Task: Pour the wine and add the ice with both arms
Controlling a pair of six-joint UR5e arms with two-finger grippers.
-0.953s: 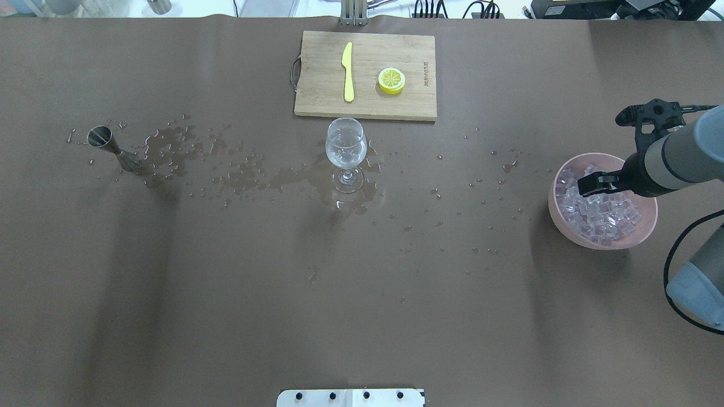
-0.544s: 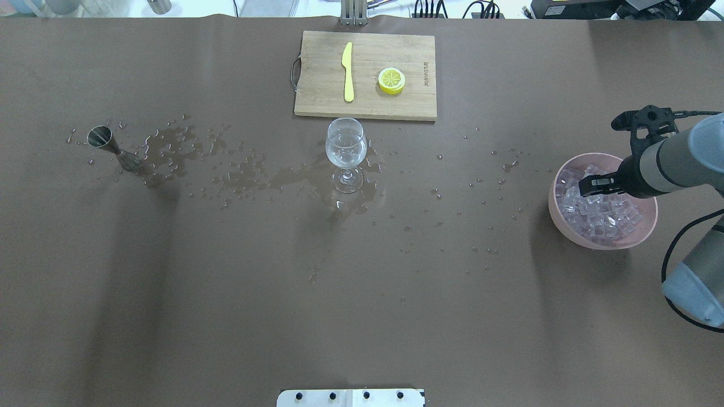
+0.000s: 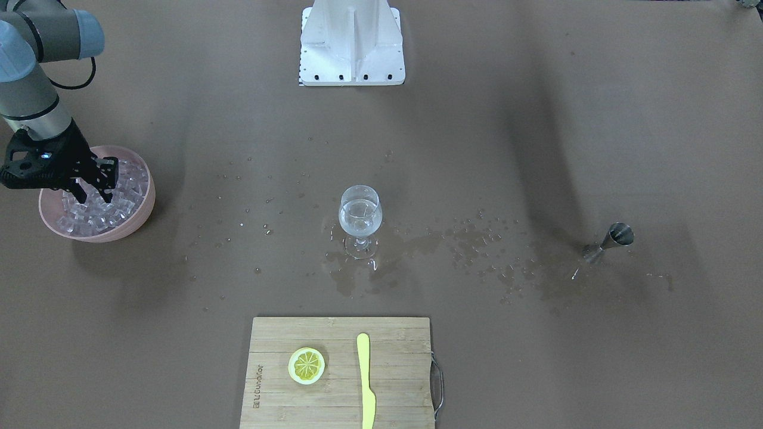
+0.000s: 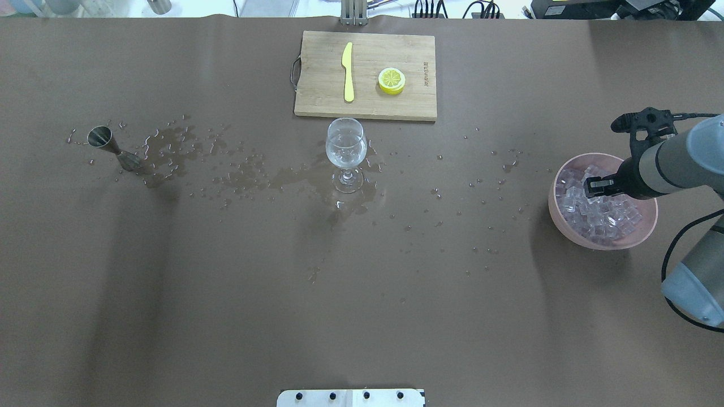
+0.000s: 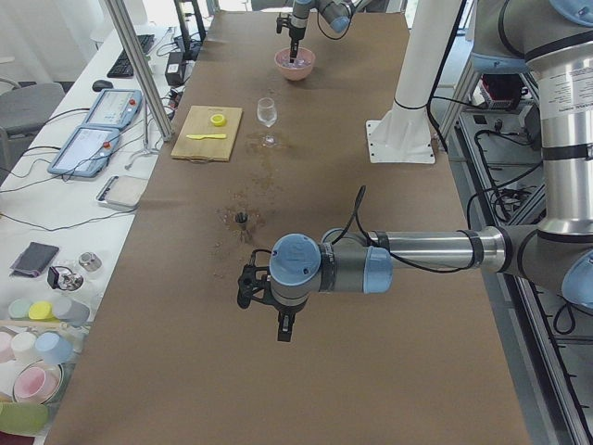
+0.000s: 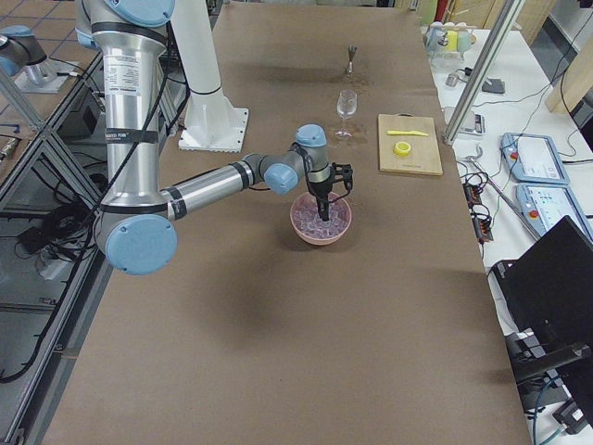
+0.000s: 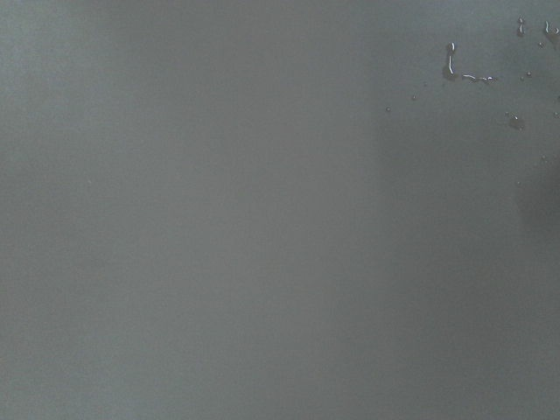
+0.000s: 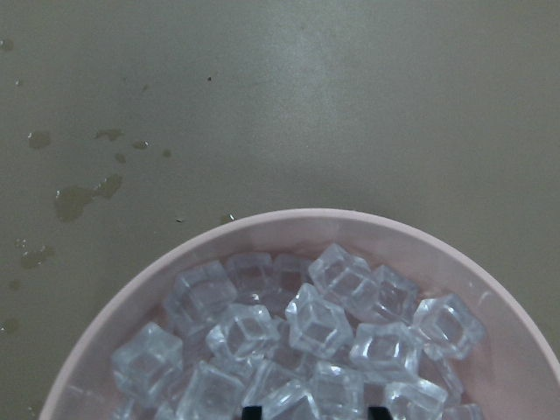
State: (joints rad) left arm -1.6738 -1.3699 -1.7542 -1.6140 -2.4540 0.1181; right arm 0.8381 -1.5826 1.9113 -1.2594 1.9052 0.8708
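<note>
Only the side view from the robot's left shows the left gripper [image 5: 283, 331], hanging over the brown table [image 4: 226, 294]; how far it is open cannot be told there. The right wrist camera shows the two fingertips [image 8: 252, 411] of the right gripper [image 3: 95, 198], moderately apart and sunk among the ice [image 8: 319, 324], clamping nothing visible. One pink bowl [image 4: 565, 226] holds the many cubes, at 3 o'clock from the single glass [image 4: 345, 172]. The wine [image 4: 344, 154] sits in that glass, with spilled drops around it. One jigger [image 4: 113, 148] is at 9 o'clock. One board [image 4: 322, 96] at 12 carries one knife [image 4: 348, 70] and one lemon slice [image 4: 391, 80].
</note>
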